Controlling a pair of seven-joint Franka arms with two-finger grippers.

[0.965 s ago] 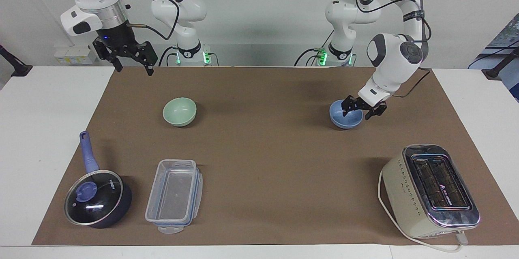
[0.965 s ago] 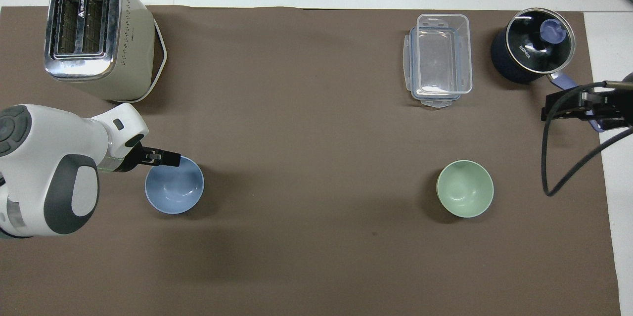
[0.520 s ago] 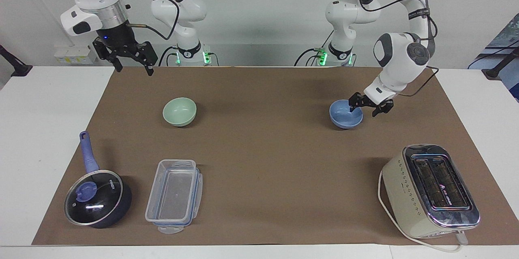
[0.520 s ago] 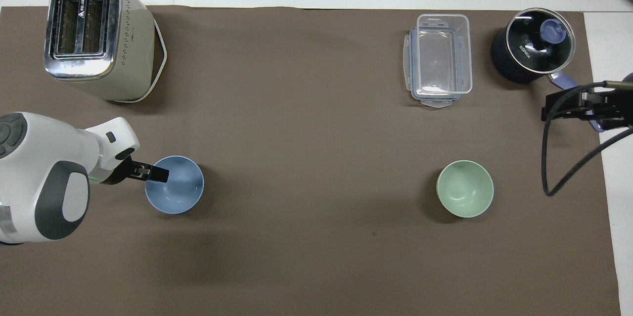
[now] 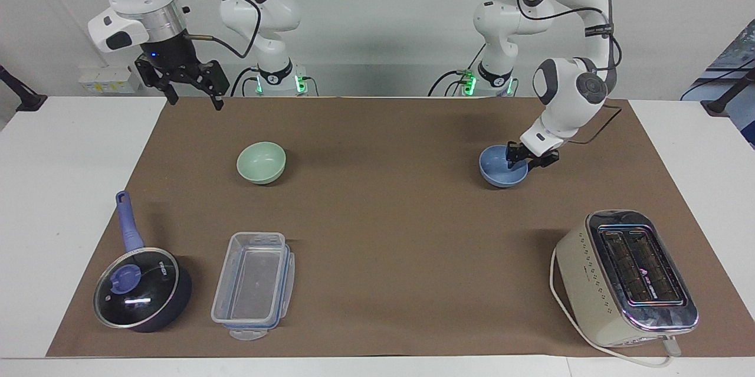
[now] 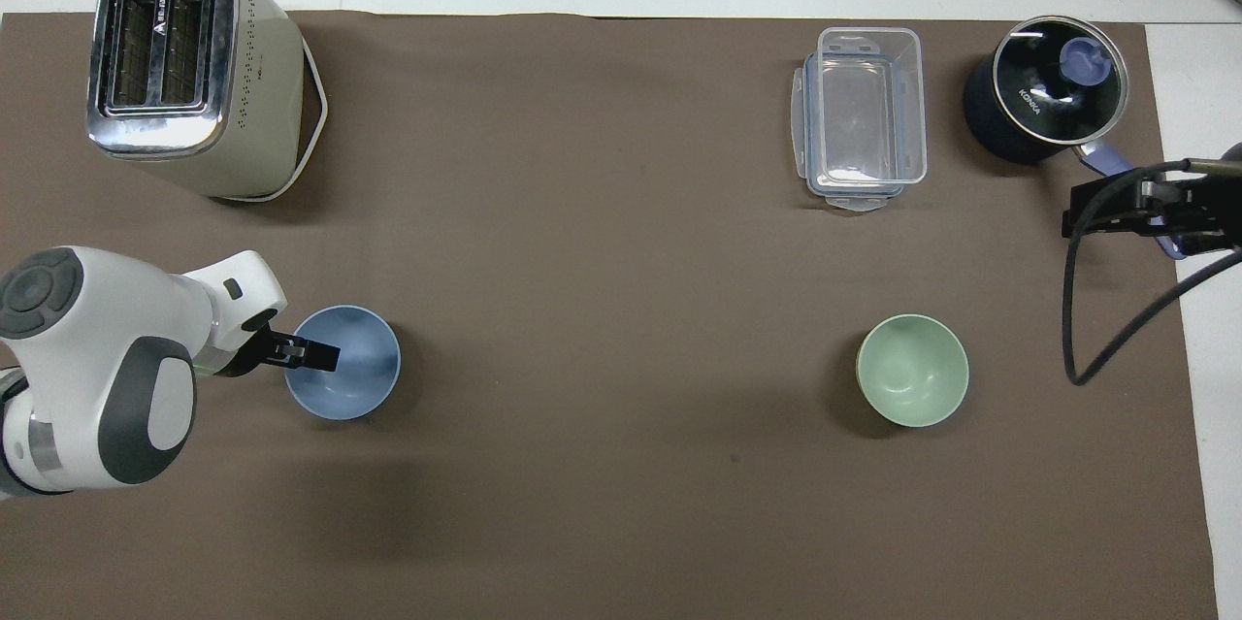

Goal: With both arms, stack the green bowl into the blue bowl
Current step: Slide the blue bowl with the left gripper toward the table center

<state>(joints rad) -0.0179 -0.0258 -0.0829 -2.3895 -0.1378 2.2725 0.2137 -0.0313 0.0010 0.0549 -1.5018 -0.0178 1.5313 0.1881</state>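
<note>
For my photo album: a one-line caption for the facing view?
Left gripper straddles the blue bowl's rim; green bowl waits.

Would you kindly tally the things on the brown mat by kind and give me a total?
Bowls: 2, the green bowl and the blue bowl, whose rim the left gripper straddles.
Lidded saucepans: 1, the saucepan.
Clear food containers: 1, the container.
Toasters: 1, the toaster.
Total: 5.
The right gripper waits, raised above the mat's edge.
</note>
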